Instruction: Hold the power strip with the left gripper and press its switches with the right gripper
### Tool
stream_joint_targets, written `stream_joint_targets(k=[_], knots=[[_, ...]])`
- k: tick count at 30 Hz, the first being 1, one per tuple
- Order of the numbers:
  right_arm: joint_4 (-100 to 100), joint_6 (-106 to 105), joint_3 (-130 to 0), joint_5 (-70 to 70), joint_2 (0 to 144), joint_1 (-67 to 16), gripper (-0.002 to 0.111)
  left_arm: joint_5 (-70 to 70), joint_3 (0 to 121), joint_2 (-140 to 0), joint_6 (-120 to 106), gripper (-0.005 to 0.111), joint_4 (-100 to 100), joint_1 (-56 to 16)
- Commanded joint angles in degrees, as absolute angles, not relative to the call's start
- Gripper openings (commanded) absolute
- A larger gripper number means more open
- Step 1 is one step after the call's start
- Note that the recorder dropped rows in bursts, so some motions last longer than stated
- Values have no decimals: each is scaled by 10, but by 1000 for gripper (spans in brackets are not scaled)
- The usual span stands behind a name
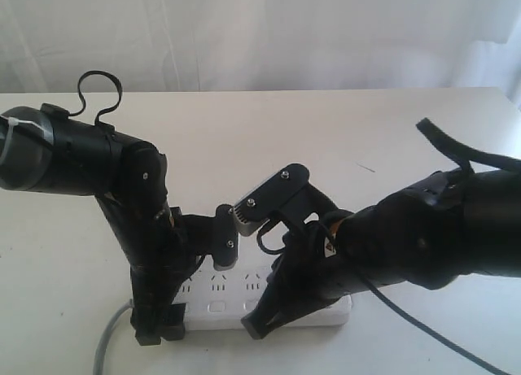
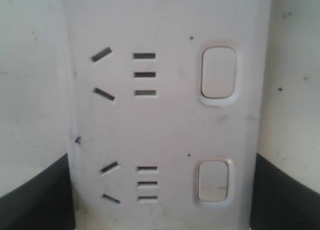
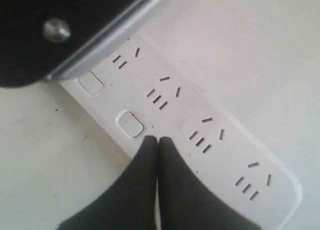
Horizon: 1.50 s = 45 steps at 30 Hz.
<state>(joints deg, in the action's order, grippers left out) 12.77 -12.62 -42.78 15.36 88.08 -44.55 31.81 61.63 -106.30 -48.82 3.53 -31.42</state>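
The white power strip (image 1: 220, 303) lies flat near the table's front edge, its grey cord (image 1: 108, 336) trailing off its left end. My left gripper (image 1: 159, 328) is shut on that left end. In the left wrist view the strip (image 2: 165, 125) fills the gap of that gripper (image 2: 162, 202), black fingers (image 2: 35, 200) against both long sides, and two switches (image 2: 218, 72) show. My right gripper (image 1: 257, 326) is shut and empty. Its joined tips (image 3: 157, 140) point down at the strip (image 3: 215, 140), right beside one switch (image 3: 131, 123); another switch (image 3: 90, 83) lies farther along.
A black part with a silver edge and a screw (image 3: 55, 30) hangs over the strip's far end in the right wrist view. Both arms crowd close together above the strip. The white table (image 1: 326, 131) stretches behind them to a pale curtain.
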Motion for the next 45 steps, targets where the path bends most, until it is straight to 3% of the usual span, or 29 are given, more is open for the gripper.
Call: stream_joint_targets(k=[1,18,26,34,45], knots=[[121,-122,-427,152,897,-439,0,348,601,-1088,-512,0,10,-314],[97,-114,-426,162,947,-439,0,347,601,-1088,-512,0,10,-314],[-47,23,-426,181,947,-439,0,347,601,-1088,-512,0,10,-314],[-27,42,-424,177,956,-439,0,347,601,-1088,-512,0,10,-314],[-23,43,-344,124,998,-439,0,342,601,-1088,-512,0,10,-314]])
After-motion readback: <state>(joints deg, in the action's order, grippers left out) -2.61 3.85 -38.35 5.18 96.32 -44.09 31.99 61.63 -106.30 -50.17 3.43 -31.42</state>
